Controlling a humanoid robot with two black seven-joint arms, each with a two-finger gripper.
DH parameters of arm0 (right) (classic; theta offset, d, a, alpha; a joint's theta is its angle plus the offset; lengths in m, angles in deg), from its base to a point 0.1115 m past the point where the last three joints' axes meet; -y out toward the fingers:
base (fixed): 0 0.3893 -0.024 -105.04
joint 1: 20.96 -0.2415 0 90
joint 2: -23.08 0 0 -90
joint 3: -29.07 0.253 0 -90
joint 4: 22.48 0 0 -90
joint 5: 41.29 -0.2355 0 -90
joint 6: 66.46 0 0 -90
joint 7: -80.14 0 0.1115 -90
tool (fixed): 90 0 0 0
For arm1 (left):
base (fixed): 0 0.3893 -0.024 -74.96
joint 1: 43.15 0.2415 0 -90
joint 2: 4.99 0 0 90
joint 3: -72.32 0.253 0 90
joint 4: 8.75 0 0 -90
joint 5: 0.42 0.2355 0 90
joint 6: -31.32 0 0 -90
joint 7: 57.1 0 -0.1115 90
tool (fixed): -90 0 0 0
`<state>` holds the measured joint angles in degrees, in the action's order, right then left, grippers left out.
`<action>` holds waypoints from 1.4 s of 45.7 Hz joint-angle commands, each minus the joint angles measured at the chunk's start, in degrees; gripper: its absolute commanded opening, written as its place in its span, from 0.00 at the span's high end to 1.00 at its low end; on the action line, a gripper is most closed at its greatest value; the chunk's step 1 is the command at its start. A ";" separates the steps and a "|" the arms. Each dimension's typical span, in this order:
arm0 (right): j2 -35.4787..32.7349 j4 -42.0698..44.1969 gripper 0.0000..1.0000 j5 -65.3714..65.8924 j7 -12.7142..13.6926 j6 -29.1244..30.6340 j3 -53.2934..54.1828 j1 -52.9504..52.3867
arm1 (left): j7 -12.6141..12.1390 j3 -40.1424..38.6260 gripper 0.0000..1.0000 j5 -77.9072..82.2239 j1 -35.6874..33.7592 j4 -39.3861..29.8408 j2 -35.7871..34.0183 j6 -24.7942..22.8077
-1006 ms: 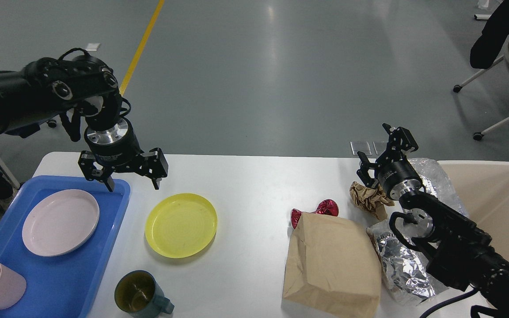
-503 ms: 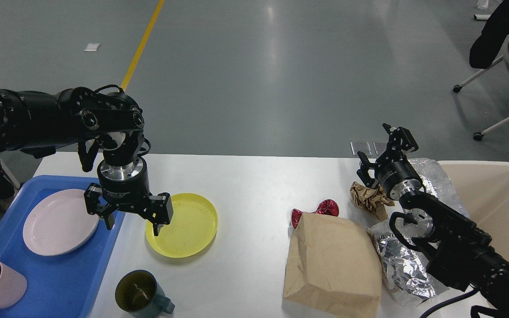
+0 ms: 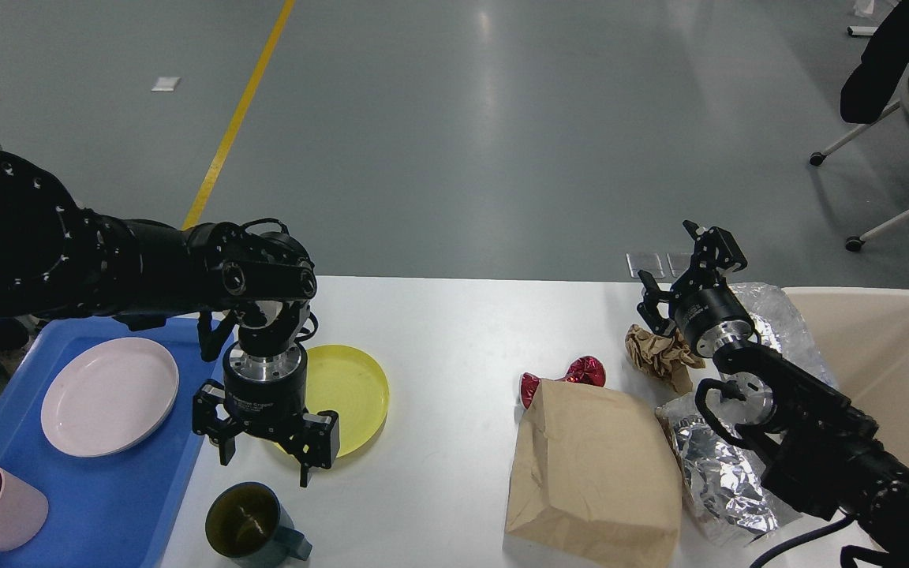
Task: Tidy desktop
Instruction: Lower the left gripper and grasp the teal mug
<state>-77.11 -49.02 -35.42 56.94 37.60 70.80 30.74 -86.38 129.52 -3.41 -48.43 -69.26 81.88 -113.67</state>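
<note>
1. Since a second ago, my left gripper (image 3: 265,457), fingers apart, has swung from the blue tray (image 3: 119,505) to above the dark green mug (image 3: 253,525).
2. That mug looks like the next pickup on the white desktop (image 3: 454,331).
3. My right gripper (image 3: 679,272) hangs open, unmoved.

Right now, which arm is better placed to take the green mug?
Left. The left gripper hangs open just above the green mug. The right gripper is far across the desktop, near the crumpled paper.

Small white lettering runs around the black collar of the left claw (image 3: 265,461), lower left of centre, too blurred to read. No other writing can be made out.
</note>
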 commanded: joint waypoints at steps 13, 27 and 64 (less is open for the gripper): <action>0.00 -0.01 0.00 -0.06 0.00 0.00 0.02 -0.02 | -0.16 -0.87 0.03 -0.08 4.49 -0.31 1.02 0.00; 0.00 -0.01 0.00 0.03 0.00 0.00 0.02 -0.02 | -0.16 -0.87 0.04 -0.08 7.83 0.13 1.11 0.00; 0.00 -0.01 0.00 0.03 0.00 0.00 -0.06 -0.02 | 0.11 -0.78 0.04 -0.08 8.45 0.66 0.93 7.09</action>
<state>-77.11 -49.05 -35.45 56.94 37.60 70.80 30.74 -86.29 128.73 -3.49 -40.09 -68.66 82.78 -110.08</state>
